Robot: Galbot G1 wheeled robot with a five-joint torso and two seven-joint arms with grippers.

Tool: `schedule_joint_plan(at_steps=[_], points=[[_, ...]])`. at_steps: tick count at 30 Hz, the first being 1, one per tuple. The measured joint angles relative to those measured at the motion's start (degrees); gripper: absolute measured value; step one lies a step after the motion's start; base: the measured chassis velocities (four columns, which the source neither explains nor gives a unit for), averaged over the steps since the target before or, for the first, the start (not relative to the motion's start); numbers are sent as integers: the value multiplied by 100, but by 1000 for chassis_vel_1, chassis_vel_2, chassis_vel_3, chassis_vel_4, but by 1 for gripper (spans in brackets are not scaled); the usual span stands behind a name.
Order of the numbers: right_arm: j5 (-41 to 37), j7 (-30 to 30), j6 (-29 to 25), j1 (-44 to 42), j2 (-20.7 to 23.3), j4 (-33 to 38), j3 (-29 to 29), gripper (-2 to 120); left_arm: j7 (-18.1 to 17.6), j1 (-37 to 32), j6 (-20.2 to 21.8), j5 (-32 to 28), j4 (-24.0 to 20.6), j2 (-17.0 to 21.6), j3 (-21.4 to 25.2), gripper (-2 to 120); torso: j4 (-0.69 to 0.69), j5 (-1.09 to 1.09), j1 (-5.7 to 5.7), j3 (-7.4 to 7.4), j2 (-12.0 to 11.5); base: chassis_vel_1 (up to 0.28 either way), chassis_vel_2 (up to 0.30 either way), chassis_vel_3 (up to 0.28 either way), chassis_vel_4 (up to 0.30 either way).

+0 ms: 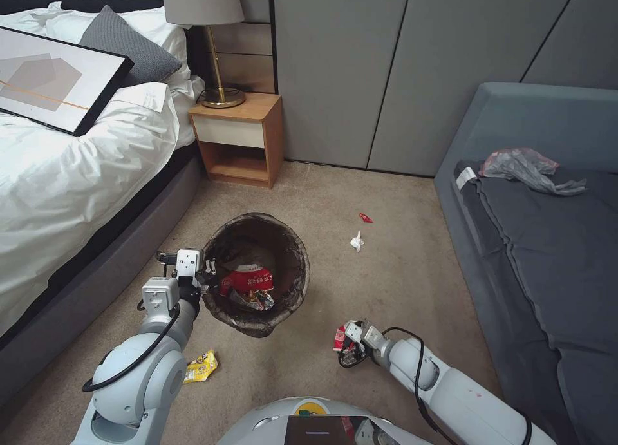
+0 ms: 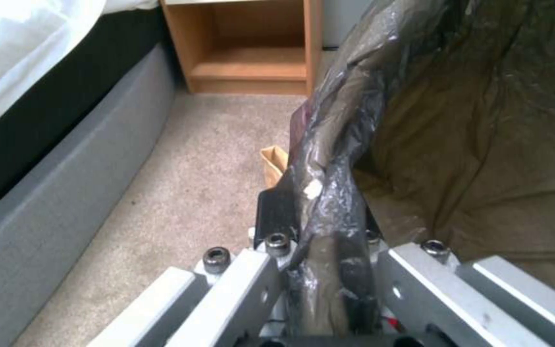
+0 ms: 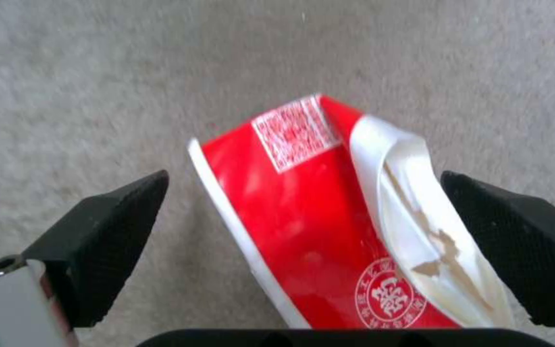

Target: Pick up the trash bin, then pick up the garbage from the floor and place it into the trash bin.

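Two arms are engaged. My left fingers (image 1: 205,272) are clamped on the rim of the bin (image 1: 256,272), pinching the dark liner (image 2: 335,159) folded over it. The bin sits on my left side, over the carpet (image 1: 399,271) between the bed (image 1: 64,174) and the sofa (image 1: 547,252).

Bin contents, head view: a red-and-white wrapper (image 1: 248,281) and smaller mixed pieces below it, resting against the liner.

My right fingers (image 1: 344,345) are low over the carpet on my right side, standing wide on either side of a red-and-white carton (image 3: 329,226). The right wrist view shows one pad (image 3: 508,241) against the carton's torn white edge and the other pad well apart from it. The carton still rests on the carpet.

Loose garbage on the carpet, head view: a yellow bag (image 1: 201,366) beside my left arm, a white tissue (image 1: 356,241) and a small red scrap (image 1: 365,217) to the right of the bin.

The left wrist view adds a tan carton (image 2: 275,164) on the carpet just beside the bin, on the nightstand (image 1: 238,136) side. A grey plastic bag (image 1: 528,169) lies on the sofa.
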State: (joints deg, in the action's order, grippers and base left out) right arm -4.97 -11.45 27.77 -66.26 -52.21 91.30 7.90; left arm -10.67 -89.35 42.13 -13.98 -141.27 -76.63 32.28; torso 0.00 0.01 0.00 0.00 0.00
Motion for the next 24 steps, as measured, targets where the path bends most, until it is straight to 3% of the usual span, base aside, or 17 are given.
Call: schedule_joint_plan(at_steps=[12, 24], points=[[159, -155, -579, -62, -195, -847, -234, 100, 19, 13, 0, 3, 14, -5, 25, 0, -1, -1, 0, 0, 0, 0, 0, 0, 0], [158, -181, -723, -33, -264, -993, -328, 96, 45, 23, 0, 12, 14, -14, 13, 0, -2, -4, 0, 0, 1, 0, 0, 0, 0]])
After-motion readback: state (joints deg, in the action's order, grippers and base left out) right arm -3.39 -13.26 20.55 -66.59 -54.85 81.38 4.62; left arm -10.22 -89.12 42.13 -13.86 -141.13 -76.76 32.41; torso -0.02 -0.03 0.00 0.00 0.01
